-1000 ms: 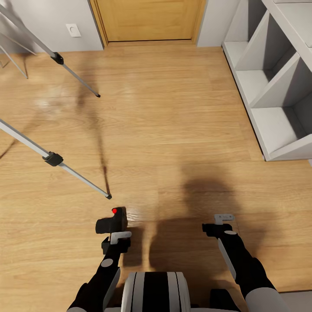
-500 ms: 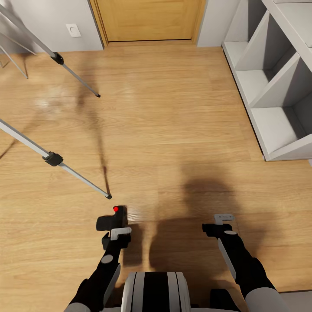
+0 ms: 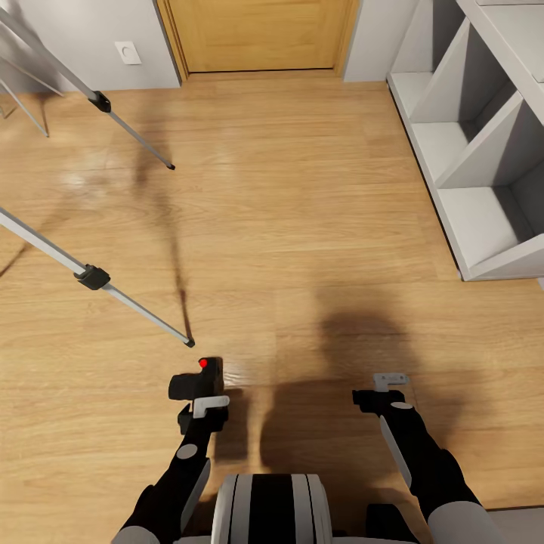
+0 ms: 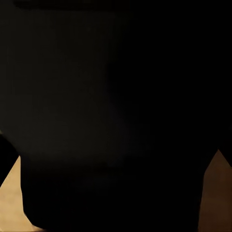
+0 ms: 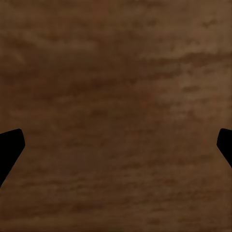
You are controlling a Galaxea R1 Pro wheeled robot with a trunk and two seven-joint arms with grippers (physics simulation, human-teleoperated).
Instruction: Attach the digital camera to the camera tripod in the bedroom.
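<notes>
Light wood plank floor (image 3: 302, 227), oak door (image 3: 261, 34), grey wall (image 3: 91, 45), white cube shelves (image 3: 483, 151).

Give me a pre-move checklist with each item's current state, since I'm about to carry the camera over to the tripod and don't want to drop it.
1. Digital camera held at the left gripper: ok; its black body blocks the left wrist view.
2. Grip firmness: cannot tell; the fingers are hidden behind the camera.
3. Right gripper free: ok; its fingertips stand wide apart over bare wood floor.
4. Camera tripod located: ok; two legs stand ahead on the left.
5. Tripod head in view for mounting: not ok.
6. Distance from the white cube shelves: ok; well off to the right.
</notes>
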